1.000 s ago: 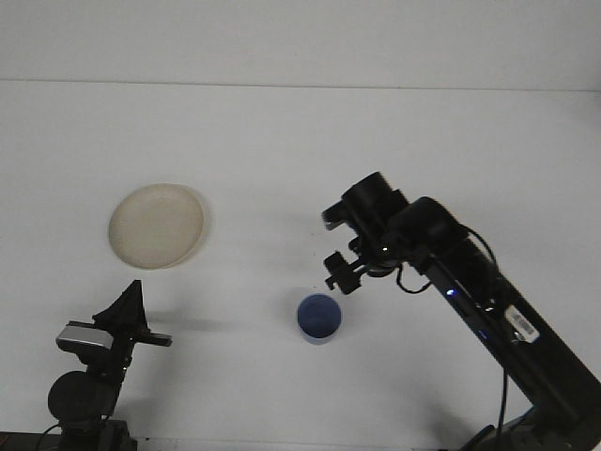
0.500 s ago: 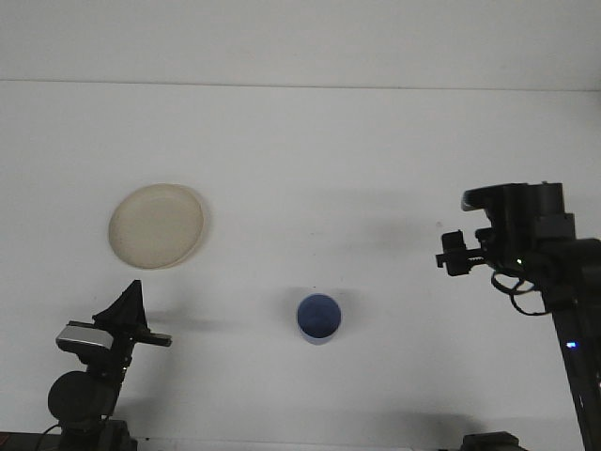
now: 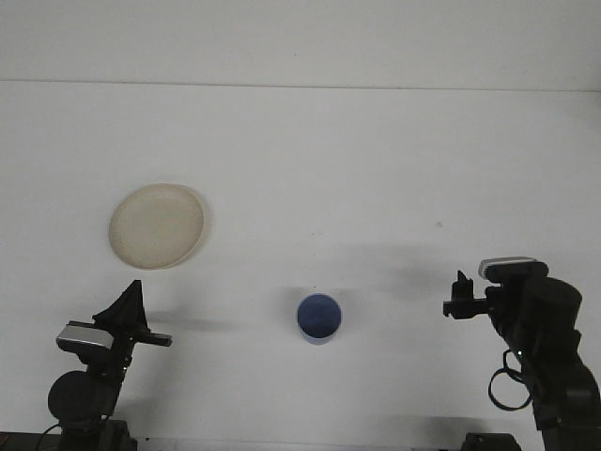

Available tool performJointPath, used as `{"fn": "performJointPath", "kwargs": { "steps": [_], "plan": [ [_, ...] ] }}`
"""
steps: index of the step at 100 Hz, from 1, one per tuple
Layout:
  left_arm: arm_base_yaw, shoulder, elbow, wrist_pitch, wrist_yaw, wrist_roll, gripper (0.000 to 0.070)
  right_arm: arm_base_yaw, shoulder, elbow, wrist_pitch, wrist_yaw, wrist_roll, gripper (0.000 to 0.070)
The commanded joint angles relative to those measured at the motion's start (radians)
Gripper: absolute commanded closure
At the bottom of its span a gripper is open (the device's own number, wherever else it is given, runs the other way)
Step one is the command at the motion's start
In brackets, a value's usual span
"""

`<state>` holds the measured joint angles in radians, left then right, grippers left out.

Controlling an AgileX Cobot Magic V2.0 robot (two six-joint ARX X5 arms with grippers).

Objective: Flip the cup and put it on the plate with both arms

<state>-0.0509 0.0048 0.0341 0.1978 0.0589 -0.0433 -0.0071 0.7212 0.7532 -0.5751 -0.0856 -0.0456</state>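
White table (image 3: 310, 141), front view. The blue cup (image 3: 319, 318) stands upright with its mouth facing up, near the lower centre of the table and free of both arms. The cream plate (image 3: 157, 225) lies flat up and to the left of the cup, well apart from it, with nothing on it.

The left gripper (image 3: 129, 305) sits low at the left edge, below the plate, its dark fingers drawn to a point at the top, so the tips look closed together with nothing between them. It is well apart from the cup.

The right gripper (image 3: 459, 299) sits low at the right edge, at about the cup's height, pointing left toward the cup but well clear of it. Only a small dark stub of the fingers shows against the arm's body; I cannot tell whether they are apart or together. Nothing is visibly held there.
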Motion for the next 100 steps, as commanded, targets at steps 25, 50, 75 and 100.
{"fn": "performJointPath", "kwargs": {
  "steps": [25, 50, 75, 100],
  "plan": [
    [-0.002, -0.002, -0.019, 0.013, 0.002, 0.005, 0.0689, 0.003, -0.195, -0.158, 0.296, 0.014, 0.018, 0.0208],
    [-0.002, -0.002, -0.019, 0.012, 0.002, 0.005, 0.0689, 0.003, -0.196, -0.158, 0.287, 0.013, 0.011, 0.0208],
    [-0.002, -0.002, -0.019, 0.013, 0.002, 0.005, 0.0689, 0.001, -0.197, -0.158, 0.291, 0.014, 0.011, 0.0208],
    [-0.002, -0.002, -0.019, 0.013, 0.002, 0.005, 0.0689, 0.001, -0.197, -0.158, 0.291, 0.014, 0.012, 0.0208]
  ]
}}
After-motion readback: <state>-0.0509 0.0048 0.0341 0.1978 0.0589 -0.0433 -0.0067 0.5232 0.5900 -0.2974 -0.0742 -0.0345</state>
